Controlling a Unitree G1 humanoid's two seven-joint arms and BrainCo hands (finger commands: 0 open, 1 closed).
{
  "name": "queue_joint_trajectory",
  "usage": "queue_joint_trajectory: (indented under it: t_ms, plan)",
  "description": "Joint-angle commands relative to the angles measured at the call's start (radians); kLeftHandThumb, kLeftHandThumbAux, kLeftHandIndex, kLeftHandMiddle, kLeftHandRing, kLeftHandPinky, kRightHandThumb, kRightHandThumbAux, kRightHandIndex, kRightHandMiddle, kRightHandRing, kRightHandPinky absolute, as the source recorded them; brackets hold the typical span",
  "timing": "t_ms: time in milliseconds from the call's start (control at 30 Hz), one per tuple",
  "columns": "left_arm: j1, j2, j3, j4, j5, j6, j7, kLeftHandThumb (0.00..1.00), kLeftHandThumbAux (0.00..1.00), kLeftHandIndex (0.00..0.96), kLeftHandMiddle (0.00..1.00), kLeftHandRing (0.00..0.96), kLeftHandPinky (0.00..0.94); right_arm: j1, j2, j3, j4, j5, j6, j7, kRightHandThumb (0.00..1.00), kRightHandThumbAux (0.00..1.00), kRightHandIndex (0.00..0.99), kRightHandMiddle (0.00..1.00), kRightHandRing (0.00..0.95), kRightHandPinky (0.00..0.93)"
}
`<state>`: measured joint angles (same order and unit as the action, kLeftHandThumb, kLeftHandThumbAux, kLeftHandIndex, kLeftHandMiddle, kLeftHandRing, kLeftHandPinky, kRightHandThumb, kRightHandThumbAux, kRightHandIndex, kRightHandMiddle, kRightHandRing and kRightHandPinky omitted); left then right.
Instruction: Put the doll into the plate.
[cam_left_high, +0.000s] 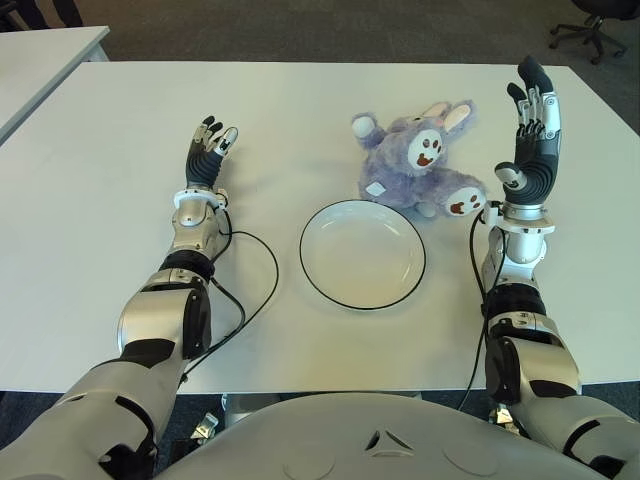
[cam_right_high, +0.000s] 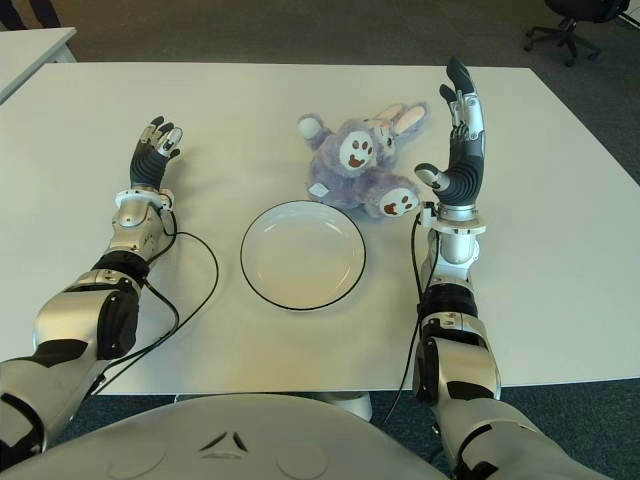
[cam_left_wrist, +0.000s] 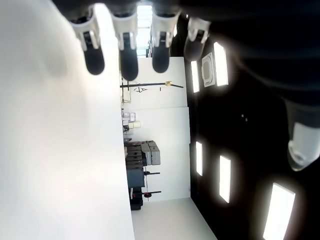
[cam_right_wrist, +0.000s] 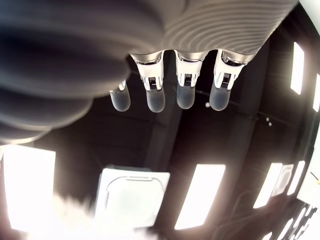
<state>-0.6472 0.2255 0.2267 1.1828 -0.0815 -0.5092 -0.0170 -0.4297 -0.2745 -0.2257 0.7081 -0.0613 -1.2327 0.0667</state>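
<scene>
A purple plush rabbit doll (cam_left_high: 412, 160) lies on its back on the white table (cam_left_high: 300, 110), just beyond the right rim of a white plate (cam_left_high: 362, 253) with a dark edge. The plate holds nothing. My right hand (cam_left_high: 530, 130) is raised upright to the right of the doll, fingers (cam_right_wrist: 185, 95) straight and spread, holding nothing, a short gap from the doll's foot. My left hand (cam_left_high: 208, 150) shows far to the left of the plate, fingers (cam_left_wrist: 127, 62) extended, empty.
Black cables (cam_left_high: 250, 290) run along the table from both wrists, the left one looping toward the plate. Another white table (cam_left_high: 40, 60) stands at the far left. An office chair base (cam_left_high: 590, 30) is at the far right on the carpet.
</scene>
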Motion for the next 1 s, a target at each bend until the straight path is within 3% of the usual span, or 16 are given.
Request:
queue_joint_trajectory:
  t_ms: [33, 300, 567, 800, 1000]
  plan:
    - [0.098, -0.018, 0.010, 0.081, -0.008, 0.084, -0.035, 0.000, 0.468, 0.000, 0.123, 0.138, 0.107, 0.341, 0.074, 0.076, 0.267, -0.246, 0.011, -0.147, 0.119, 0.305, 0.000, 0.016, 0.000, 0.000]
    - [0.098, -0.014, 0.010, 0.081, -0.008, 0.083, -0.036, 0.000, 0.471, 0.000, 0.124, 0.137, 0.106, 0.332, 0.063, 0.126, 0.318, -0.355, 0.021, -0.317, 0.147, 0.274, 0.000, 0.015, 0.000, 0.000]
    - [0.099, -0.013, 0.010, 0.080, -0.008, 0.084, -0.036, 0.000, 0.467, 0.000, 0.122, 0.140, 0.113, 0.331, 0.052, 0.247, 0.383, -0.517, 0.080, -0.566, 0.182, 0.262, 0.000, 0.043, 0.005, 0.000]
    - [0.099, -0.014, 0.012, 0.079, -0.011, 0.084, -0.039, 0.000, 0.467, 0.000, 0.126, 0.140, 0.104, 0.312, 0.049, 0.327, 0.392, -0.580, 0.104, -0.661, 0.190, 0.279, 0.004, 0.046, 0.010, 0.000]
    - [0.100, -0.016, 0.011, 0.079, -0.010, 0.084, -0.040, 0.000, 0.467, 0.000, 0.124, 0.133, 0.071, 0.305, 0.042, 0.375, 0.398, -0.589, 0.112, -0.657, 0.217, 0.313, 0.007, 0.051, 0.015, 0.000]
